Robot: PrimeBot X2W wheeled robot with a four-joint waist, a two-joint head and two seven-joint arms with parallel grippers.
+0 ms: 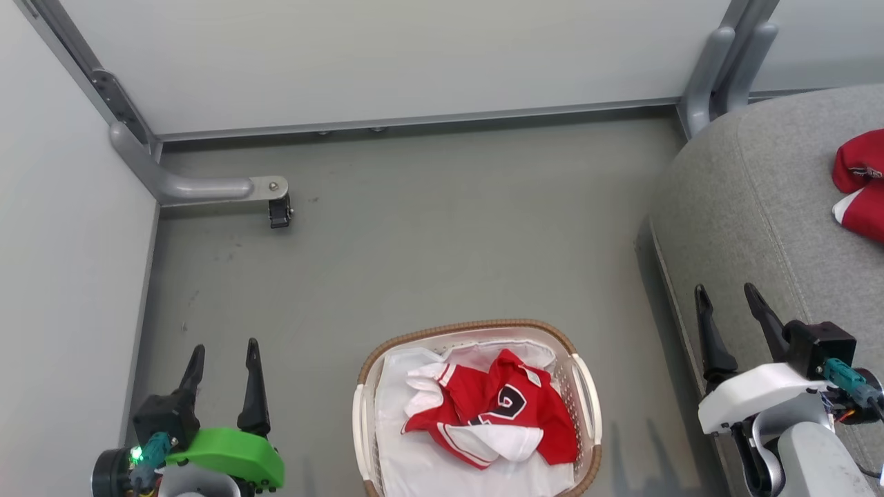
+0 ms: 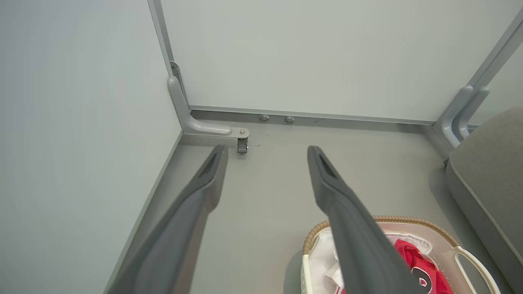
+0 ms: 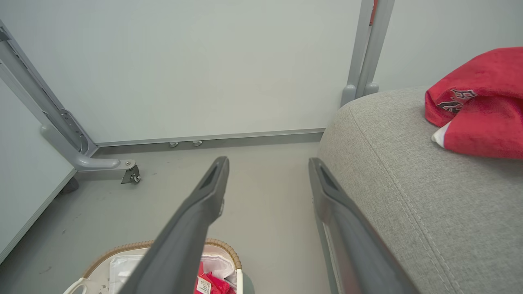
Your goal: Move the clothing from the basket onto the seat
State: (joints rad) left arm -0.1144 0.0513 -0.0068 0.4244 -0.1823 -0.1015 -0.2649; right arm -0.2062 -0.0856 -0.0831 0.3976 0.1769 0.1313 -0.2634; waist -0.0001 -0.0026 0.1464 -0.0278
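At the lower left of the head view, the left gripper (image 1: 226,345) hangs over the floor (image 1: 414,241), fingers spread and empty. At bottom centre the basket (image 1: 476,324) holds a crumpled red jersey (image 1: 497,414) on its white liner (image 1: 414,469), number facing up. At the lower right the right gripper (image 1: 725,288) is also parted and empty, over the left edge of the grey seat (image 1: 746,207), where another red garment (image 1: 860,179) lies at the frame's right edge.

An oval cream basket (image 1: 476,324) with a brown woven rim stands on the floor at 6 o'clock in the head view. Its white lining holds a crumpled red jersey (image 1: 461,399) bearing a black-and-white number. The rounded grey seat (image 1: 746,207) fills 3 o'clock, with a second red garment (image 1: 856,166) bunched on top.
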